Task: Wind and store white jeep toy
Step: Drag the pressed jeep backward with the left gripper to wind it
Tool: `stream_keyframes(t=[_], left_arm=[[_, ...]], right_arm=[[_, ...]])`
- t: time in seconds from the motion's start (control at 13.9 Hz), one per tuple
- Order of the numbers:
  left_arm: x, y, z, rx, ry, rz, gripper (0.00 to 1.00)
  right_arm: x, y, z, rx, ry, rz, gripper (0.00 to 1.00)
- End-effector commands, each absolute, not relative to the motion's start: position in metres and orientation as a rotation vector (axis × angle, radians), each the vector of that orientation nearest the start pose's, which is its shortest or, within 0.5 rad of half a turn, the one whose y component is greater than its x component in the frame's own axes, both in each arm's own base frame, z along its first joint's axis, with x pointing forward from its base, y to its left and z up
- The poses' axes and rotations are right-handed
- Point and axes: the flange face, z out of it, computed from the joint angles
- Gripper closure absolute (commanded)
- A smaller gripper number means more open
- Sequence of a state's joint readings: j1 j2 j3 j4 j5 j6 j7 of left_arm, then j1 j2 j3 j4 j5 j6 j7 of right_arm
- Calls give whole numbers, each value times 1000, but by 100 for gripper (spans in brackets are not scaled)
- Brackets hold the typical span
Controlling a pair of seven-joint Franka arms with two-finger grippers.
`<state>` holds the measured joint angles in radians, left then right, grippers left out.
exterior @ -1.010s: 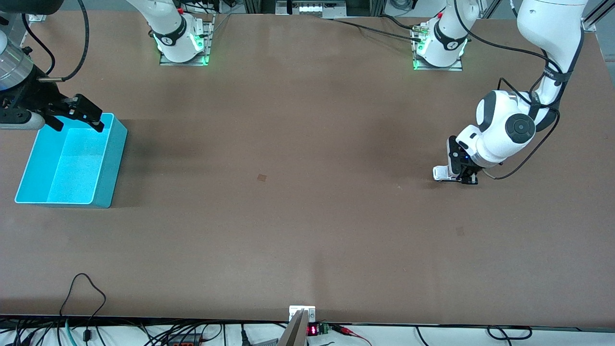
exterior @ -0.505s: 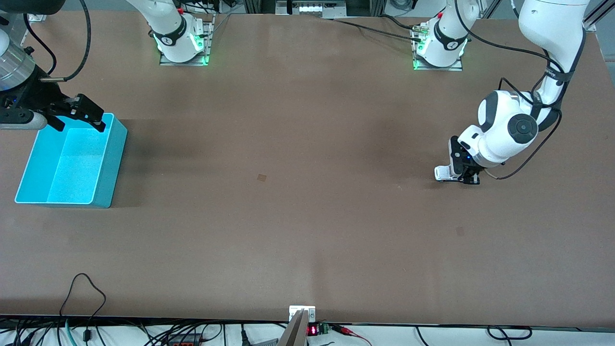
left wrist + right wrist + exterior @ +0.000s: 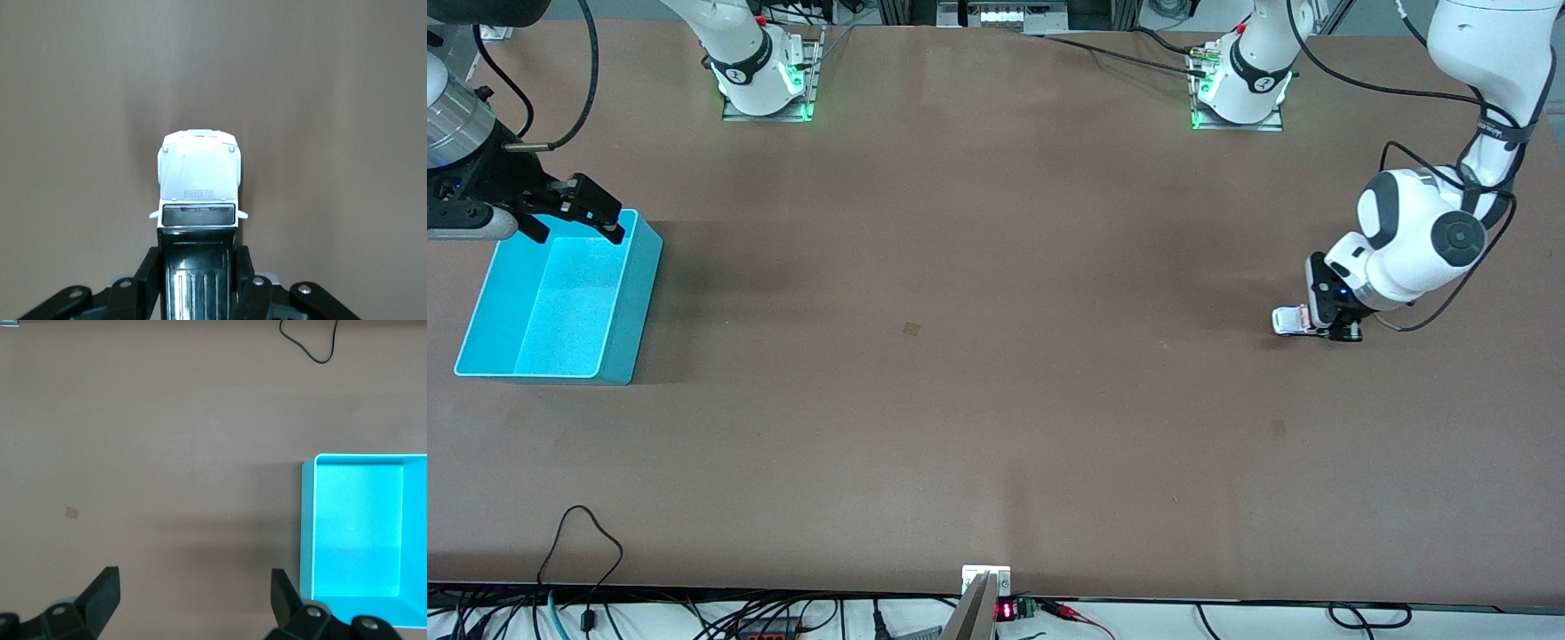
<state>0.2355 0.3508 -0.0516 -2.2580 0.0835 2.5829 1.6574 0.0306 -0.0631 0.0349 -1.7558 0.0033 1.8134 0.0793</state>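
Gripping the white jeep toy (image 3: 198,183) by its black rear section, your left gripper (image 3: 1325,327) is clamped on it from both sides, with the white hood and windshield sticking out ahead of the fingers (image 3: 148,277). Expect a hard, light plastic body, smooth enough to slip or twist if you squeeze near a corner, so the flat sides of the rear, where the fingers now sit, look like the right place to hold. It is much smaller than the gripper; small parts such as the mirrors and wheels could snap under side load. In the front view the jeep sits low at the table (image 3: 996,427), toward the left arm's end; whether the wheels touch the surface I cannot tell.

The left arm is folded down steeply, wrist bent so the gripper points straight down at the table with the toy's nose facing the right arm's end.

Your right arm waits: its right gripper (image 3: 574,216) hangs spread wide and empty over the edge of the blue bin (image 3: 636,302), which stands at the right arm's end, well apart from the jeep.
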Motion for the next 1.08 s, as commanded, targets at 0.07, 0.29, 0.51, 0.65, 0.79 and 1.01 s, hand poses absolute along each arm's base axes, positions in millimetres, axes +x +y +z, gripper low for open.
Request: stream_keyframes(t=[0.07, 0.29, 0.51, 0.65, 0.79, 1.01], left_arm=[[512, 136, 156, -2278, 2267, 135, 78], [515, 158, 154, -2218, 2312, 137, 78], [512, 171, 154, -2213, 2317, 136, 78], [511, 181, 155, -2200, 2327, 131, 78], [511, 189, 158, -2187, 2331, 124, 78], [512, 193, 155, -2175, 2346, 123, 77]], right_arm=[[555, 38, 598, -3132, 3, -224, 0], [555, 38, 598, -3132, 5, -224, 0], [555, 40, 598, -3131, 10, -224, 0], [555, 40, 598, -3131, 10, -222, 0], [555, 40, 598, -3131, 10, -222, 0], [555, 39, 598, -3131, 10, -222, 0]])
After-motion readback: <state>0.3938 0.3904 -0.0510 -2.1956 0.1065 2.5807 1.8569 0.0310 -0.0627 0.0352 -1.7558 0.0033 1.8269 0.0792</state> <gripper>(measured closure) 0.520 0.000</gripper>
